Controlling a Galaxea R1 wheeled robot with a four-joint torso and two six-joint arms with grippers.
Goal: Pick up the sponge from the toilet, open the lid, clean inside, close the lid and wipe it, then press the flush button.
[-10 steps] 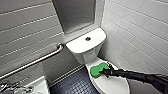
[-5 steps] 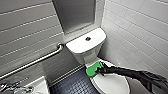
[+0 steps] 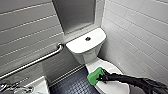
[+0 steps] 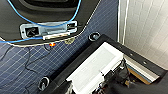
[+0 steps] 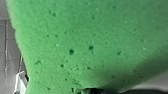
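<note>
lid (image 3: 111, 88): the sponge (image 3: 95, 75) and the right arm (image 3: 135, 81) are covering its middle; the 6 o'clock edge is cutting it off.
grab bar (image 3: 37, 61): running out at 9 o'clock.
sink (image 3: 40, 81): being cropped at 7 o'clock.
flush button (image 3: 87, 38): showing too small for detail.

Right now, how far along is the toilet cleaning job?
Done: the bright green wavy-edged sponge is gripped by the right gripper. In hand: it is against the edge of the smooth white oval lid, which is down; whether inside was cleaned can't be told. Left: the small round dark flush button on the tank top.
</note>
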